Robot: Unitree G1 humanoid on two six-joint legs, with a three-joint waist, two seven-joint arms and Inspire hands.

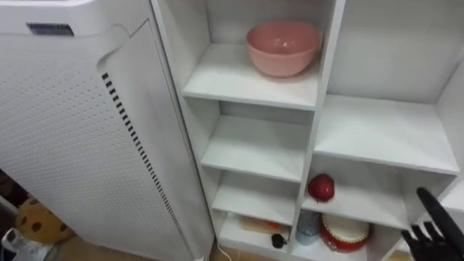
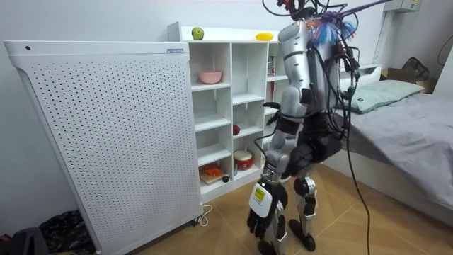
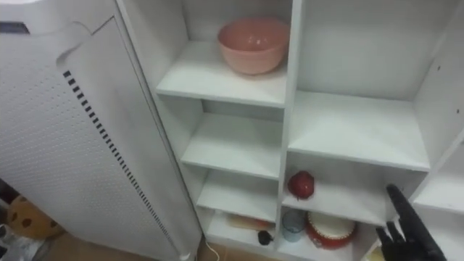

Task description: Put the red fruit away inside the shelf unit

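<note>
I stand facing a white open shelf unit (image 1: 254, 148). A red round fruit (image 1: 321, 187) lies on a lower shelf of the right column. My right hand (image 1: 433, 226) is low at the right of that shelf, apart from the fruit, open with straight fingers and empty. In the room view a green apple (image 2: 197, 33) and a yellow fruit (image 2: 264, 36) rest on top of the unit. My left hand (image 2: 263, 216) hangs by my knee, fingers relaxed and empty.
A pink bowl (image 1: 283, 47) sits on the upper left shelf. A red and white round container (image 1: 345, 232) and small items (image 1: 278, 239) occupy the bottom shelves. A tall white perforated panel (image 1: 72, 145) stands left of the unit. A bed (image 2: 403, 134) lies at the room view's right.
</note>
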